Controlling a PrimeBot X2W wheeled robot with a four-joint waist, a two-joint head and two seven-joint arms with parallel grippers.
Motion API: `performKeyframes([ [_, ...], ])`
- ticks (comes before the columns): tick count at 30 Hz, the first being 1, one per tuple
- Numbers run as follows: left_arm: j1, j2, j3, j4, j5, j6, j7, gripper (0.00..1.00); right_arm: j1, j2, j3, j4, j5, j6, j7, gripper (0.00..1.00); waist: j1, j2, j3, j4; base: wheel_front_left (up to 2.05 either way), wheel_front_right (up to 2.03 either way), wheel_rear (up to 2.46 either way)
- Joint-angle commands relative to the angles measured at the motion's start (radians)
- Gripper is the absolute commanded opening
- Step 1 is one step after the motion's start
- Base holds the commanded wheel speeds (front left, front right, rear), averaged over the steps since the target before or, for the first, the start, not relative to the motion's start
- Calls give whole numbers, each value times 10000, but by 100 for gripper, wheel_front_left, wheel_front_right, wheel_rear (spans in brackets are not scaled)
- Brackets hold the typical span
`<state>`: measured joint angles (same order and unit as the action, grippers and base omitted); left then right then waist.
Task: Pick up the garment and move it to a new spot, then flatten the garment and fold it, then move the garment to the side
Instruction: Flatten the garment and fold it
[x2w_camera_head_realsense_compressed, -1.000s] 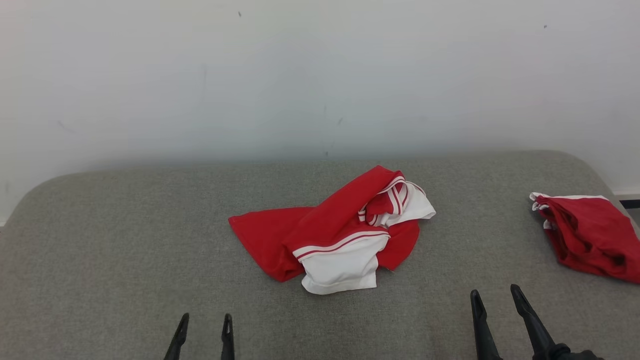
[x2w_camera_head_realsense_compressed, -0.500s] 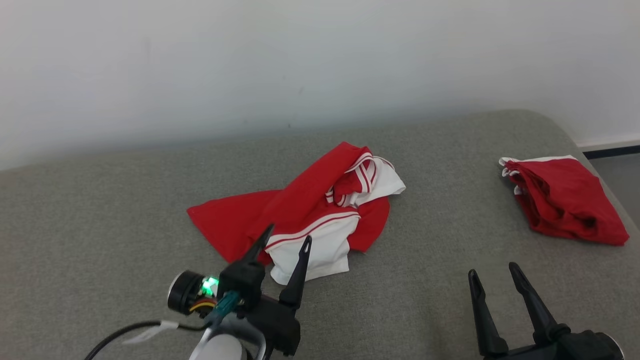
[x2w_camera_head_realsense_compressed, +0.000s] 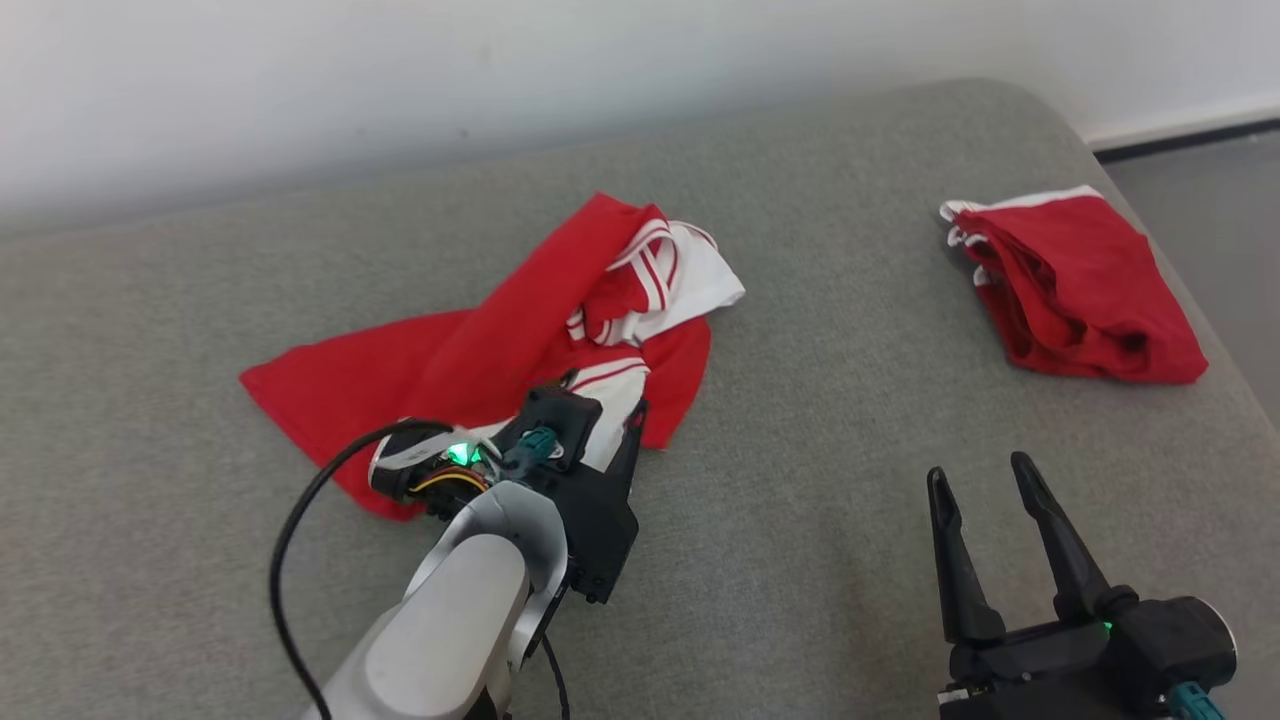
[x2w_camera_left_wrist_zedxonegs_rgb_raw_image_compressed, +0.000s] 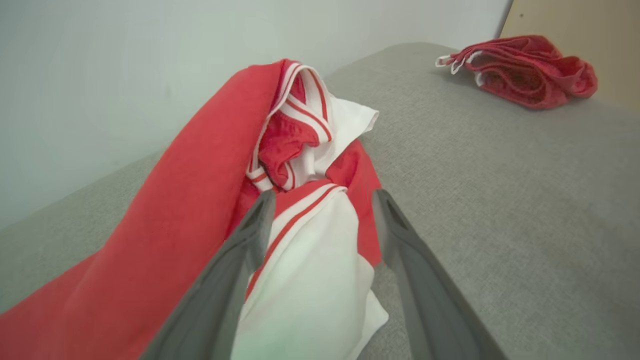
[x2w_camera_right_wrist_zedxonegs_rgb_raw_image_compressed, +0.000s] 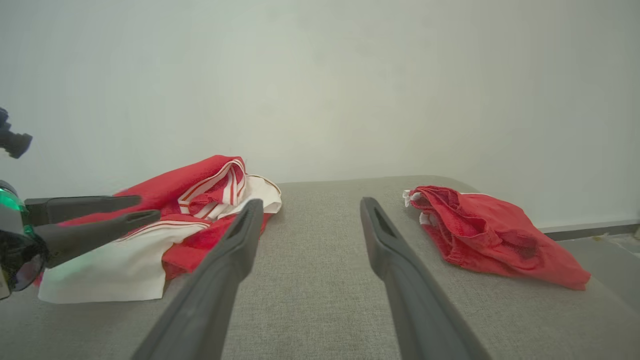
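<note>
On a grey upholstered surface (x2w_camera_head_realsense_compressed: 850, 420) set against a pale wall (x2w_camera_head_realsense_compressed: 300, 80), we see the crumpled red-and-white garment (x2w_camera_head_realsense_compressed: 470, 360) lying in a loose heap near the middle. Its red body is spread toward the robot's left. A white panel edged with red stripes (x2w_camera_left_wrist_zedxonegs_rgb_raw_image_compressed: 310, 260) faces the robot.

The left gripper (x2w_camera_left_wrist_zedxonegs_rgb_raw_image_compressed: 324, 195) sits low over the near edge of the heap with its jaws spread wide. In the left wrist view we see the two dark fingers (x2w_camera_left_wrist_zedxonegs_rgb_raw_image_compressed: 240, 250) flanking the white panel, with the cloth lying between them and nothing clamped. We cannot tell whether the fingers touch the fabric. A black cable (x2w_camera_head_realsense_compressed: 290, 540) loops from the left wrist across the grey cover.

The right gripper (x2w_camera_head_realsense_compressed: 978, 468) hovers over bare upholstery to the right of the garment and apart from it. It is fully open and empty, fingers pointing toward the wall.

A second red garment (x2w_camera_head_realsense_compressed: 1085, 290) with white trim lies bunched near the surface's far right edge, well clear of both grippers. Beyond that corner a strip of grey floor (x2w_camera_head_realsense_compressed: 1210, 190) meets a dark skirting line.
</note>
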<state>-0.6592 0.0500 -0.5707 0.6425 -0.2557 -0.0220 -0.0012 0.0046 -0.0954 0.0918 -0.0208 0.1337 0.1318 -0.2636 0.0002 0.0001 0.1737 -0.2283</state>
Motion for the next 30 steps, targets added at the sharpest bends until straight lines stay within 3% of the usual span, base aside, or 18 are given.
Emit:
performKeyframes([
  [1,-181,7,-142,233,-92,-18,138,100,-116,71,-20,-44,70,-26,-8,100,-2,-1,516,-421,0,0,0],
  [10,-985,5,-699,1495,-45,143,-18,99,-376,199,-27,-49,103,-26,-8,100,-2,-1,920,-537,0,0,0],
  [11,-1014,5,-737,1540,-76,135,-93,63,-376,211,-29,-39,99,-26,-8,100,-2,-1,922,-532,0,0,0],
  [12,-1022,8,-774,1570,-121,111,-176,44,-371,220,-33,-23,91,-26,-8,100,-2,-1,913,-524,0,0,0],
  [13,-1023,5,-818,1579,-179,92,-273,14,-360,226,-41,-5,85,-26,-8,100,-2,-1,895,-513,0,0,0],
  [14,-1025,4,-878,1604,-201,78,-338,0,-345,229,-62,17,85,-26,-8,100,-2,-1,860,-496,0,0,0],
  [24,-1011,4,-1054,1361,-1043,-36,-619,0,-228,249,38,156,114,-26,-8,100,-2,-1,393,-397,0,0,0],
  [30,-1024,-4,-874,272,-2890,-390,-781,0,-97,205,129,244,183,-26,-9,100,-2,-1,-108,-480,0,0,0],
])
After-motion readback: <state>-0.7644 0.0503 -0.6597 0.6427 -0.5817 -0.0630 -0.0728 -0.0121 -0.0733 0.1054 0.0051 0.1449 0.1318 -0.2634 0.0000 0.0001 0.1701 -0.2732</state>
